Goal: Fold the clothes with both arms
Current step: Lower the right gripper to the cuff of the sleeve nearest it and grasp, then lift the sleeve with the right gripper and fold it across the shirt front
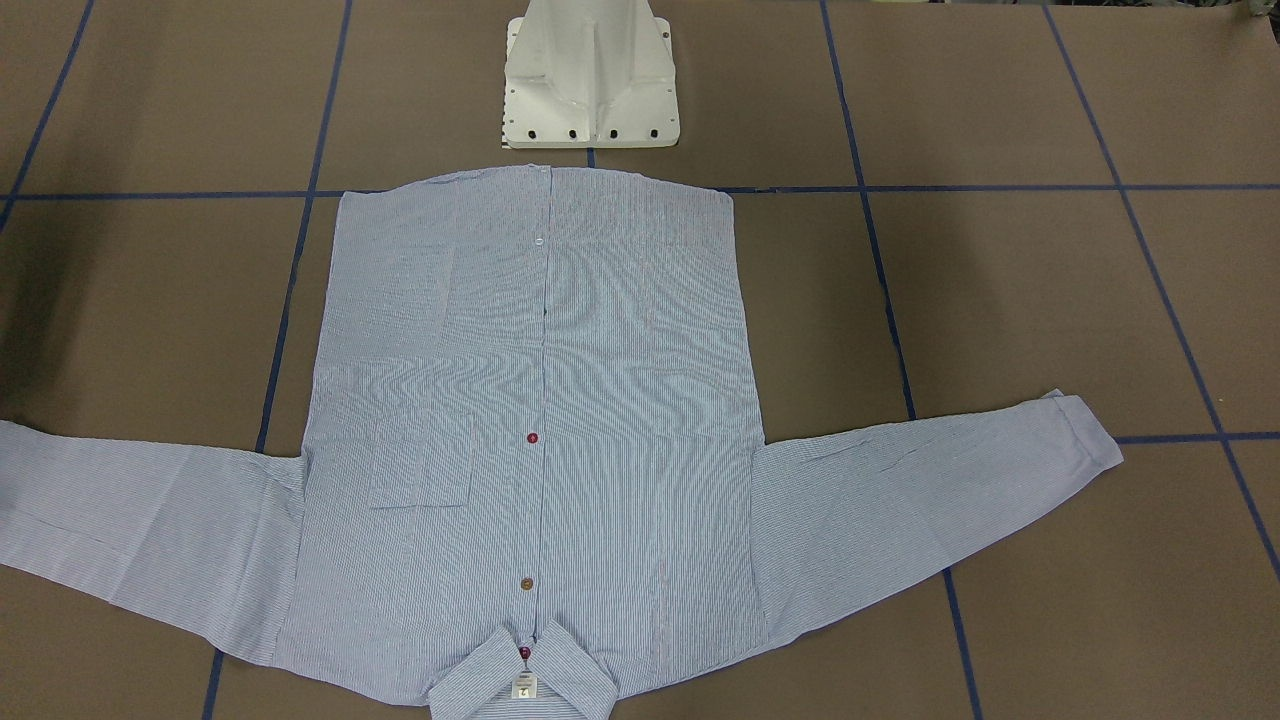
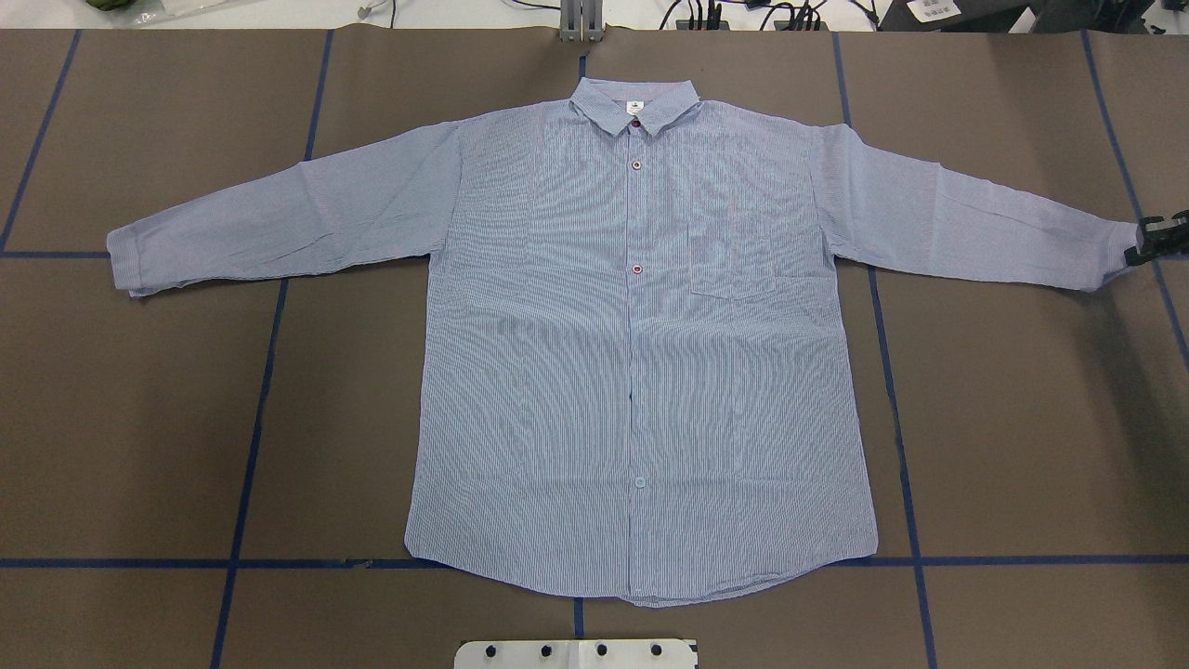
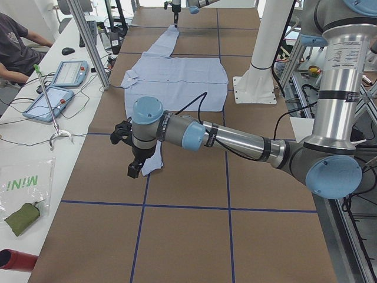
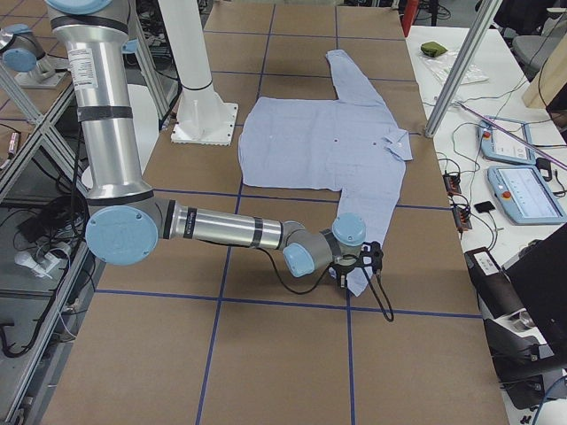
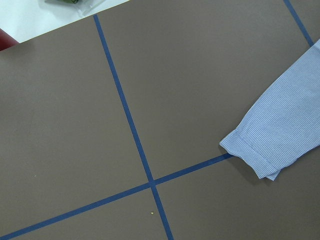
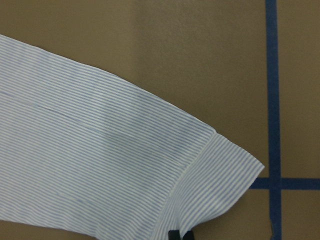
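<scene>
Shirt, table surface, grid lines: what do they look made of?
The shirt: thin woven cloth, cotton-like, matte; fine stripes, soft creases. The table surface: brown paper or card, matte. The grid lines: blue tape, probably; ragged end in right wrist view.

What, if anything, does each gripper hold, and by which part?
The left gripper holds nothing; the nearby cuff lies free. The right gripper meets the shirt's other cuff, but a grip cannot be told.
</scene>
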{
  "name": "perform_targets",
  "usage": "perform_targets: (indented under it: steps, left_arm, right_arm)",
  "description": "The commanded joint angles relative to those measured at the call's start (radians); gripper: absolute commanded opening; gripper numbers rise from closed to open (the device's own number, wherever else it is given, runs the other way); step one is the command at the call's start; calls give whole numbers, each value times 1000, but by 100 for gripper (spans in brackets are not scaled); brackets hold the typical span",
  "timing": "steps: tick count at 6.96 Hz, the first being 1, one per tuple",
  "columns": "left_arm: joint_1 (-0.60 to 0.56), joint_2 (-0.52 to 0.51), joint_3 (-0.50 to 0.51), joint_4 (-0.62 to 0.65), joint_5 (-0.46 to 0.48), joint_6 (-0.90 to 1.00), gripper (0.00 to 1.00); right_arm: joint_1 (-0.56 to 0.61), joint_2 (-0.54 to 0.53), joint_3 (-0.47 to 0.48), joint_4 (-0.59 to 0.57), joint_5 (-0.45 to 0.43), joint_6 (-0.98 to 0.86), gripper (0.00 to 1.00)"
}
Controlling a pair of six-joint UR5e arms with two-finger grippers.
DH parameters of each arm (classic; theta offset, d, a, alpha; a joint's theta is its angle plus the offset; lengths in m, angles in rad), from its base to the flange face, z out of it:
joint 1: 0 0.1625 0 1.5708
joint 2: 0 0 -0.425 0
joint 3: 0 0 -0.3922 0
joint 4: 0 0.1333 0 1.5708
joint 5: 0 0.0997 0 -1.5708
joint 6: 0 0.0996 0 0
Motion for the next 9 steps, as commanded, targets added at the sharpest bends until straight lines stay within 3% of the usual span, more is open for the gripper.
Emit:
perform_targets:
  steps: [1,4,6,7,9]
  left_arm:
    - [0,0,1,1,0,0,99]
    - [0,2,6,1,0,2,99]
    - [0,2,9,1,1,0,99]
    - [0,2,13,1,2,0,99]
    - [0,2,21,1,3,-2,99]
  right_arm:
    - [-3,10,133,-2,14,1,0]
    - [-42,207,215,-8,124,11,0]
    - [-143,406,204,-8,129,214,0]
    - [-192,486,195,-13,112,307,0]
    - [-286,673,169,-137,-48,376,0]
